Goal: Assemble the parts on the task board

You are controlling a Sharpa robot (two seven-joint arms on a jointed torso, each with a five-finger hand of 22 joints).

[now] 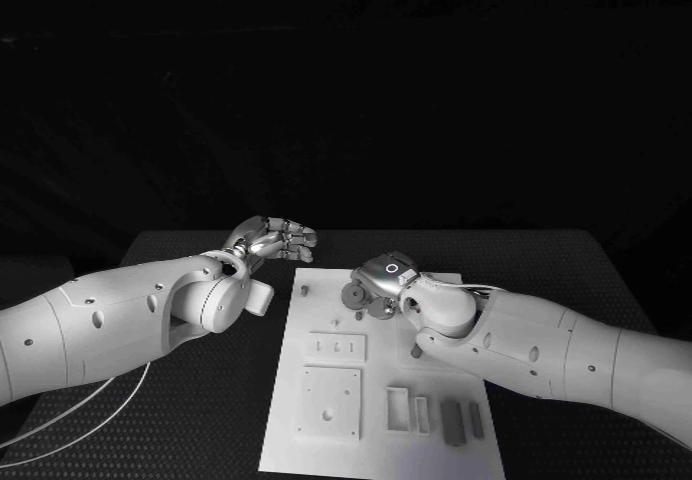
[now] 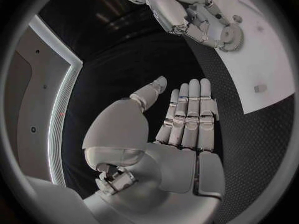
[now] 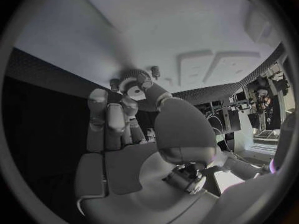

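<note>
The white task board lies in the middle of the black table. My right hand is over the board's far end and pinches a small grey gear between thumb and fingers, low over or on the board; contact cannot be told. The right wrist view has the gear at the fingertips of my right hand, against the board. My left hand hovers off the board's far left corner, holding nothing. In the left wrist view my left hand has straight fingers, with the gear beyond.
A small peg stands near the board's far left edge. Nearer me on the board are a slotted plate, a square plate, two narrow frames and grey bars. A pale cable lies at the near left.
</note>
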